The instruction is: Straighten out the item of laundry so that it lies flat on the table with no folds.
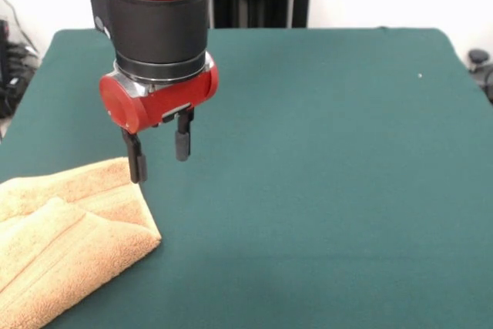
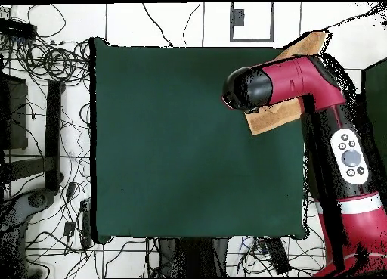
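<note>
Golden-tan terry cloth is what you have to work with: one small towel (image 1: 65,240), lying at the lower left corner of the front view and running off the picture's left and bottom edges. You can see it is folded, with one upper layer lapped over a lower one and a rounded fold ending in a corner that points toward the middle of the tabletop. Woven border bands run along the upper layer. In the overhead view only a part of the same towel (image 2: 273,116) shows, at the right edge of the cloth surface, under the arm.

You have one gripper (image 1: 159,156), and it hangs well above the towel's far edge. Its two black fingers (image 1: 137,161) are spread apart with bare green between them and nothing held; one fingertip lines up with the towel's upper edge in the front view, but it is well above the towel and does not touch.

One red and black arm (image 1: 158,40) comes down from the top of the front view.

Beneath it all lies one large rectangular tabletop covered in plain dark green cloth (image 1: 323,190). Around it in the overhead view, tangled black cables (image 2: 45,64) lie on the pale floor.
</note>
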`<act>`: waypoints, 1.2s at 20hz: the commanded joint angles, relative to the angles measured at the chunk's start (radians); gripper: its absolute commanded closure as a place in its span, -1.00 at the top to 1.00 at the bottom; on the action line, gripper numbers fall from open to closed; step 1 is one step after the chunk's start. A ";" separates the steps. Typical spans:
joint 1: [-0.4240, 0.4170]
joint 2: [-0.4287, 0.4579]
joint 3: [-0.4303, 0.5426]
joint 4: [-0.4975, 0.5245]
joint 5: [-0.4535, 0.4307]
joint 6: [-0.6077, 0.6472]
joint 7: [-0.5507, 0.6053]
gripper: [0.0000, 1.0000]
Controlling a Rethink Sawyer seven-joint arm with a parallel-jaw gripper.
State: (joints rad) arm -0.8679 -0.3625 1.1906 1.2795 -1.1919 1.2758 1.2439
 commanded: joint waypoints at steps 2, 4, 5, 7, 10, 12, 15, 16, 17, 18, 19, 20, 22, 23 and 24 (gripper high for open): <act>0.075 -0.020 -0.168 -0.008 0.048 -0.087 0.153 1.00; 0.078 -0.026 -0.179 -0.006 0.060 -0.102 0.155 1.00; 0.080 -0.029 -0.182 -0.008 0.066 -0.113 0.159 1.00; 0.083 -0.037 -0.186 -0.012 0.080 -0.129 0.171 1.00; 0.095 -0.043 -0.205 -0.022 0.097 -0.133 0.168 1.00; 0.099 -0.044 -0.216 -0.024 0.108 -0.149 0.166 1.00; 0.108 -0.048 -0.232 -0.030 0.122 -0.158 0.166 1.00; 0.109 -0.050 -0.237 -0.029 0.126 -0.162 0.165 1.00; 0.110 -0.052 -0.242 -0.027 0.130 -0.166 0.165 1.00; 0.111 -0.054 -0.247 -0.026 0.135 -0.171 0.165 1.00; 0.113 -0.054 -0.250 -0.027 0.137 -0.173 0.164 1.00; 0.116 -0.054 -0.256 -0.030 0.141 -0.175 0.162 1.00; 0.124 -0.055 -0.267 -0.036 0.150 -0.181 0.157 1.00; 0.126 -0.056 -0.272 -0.038 0.154 -0.183 0.156 1.00; 0.129 -0.057 -0.277 -0.039 0.158 -0.186 0.154 1.00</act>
State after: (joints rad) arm -0.8140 -0.4303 1.0273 1.2346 -1.0661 1.1445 1.2439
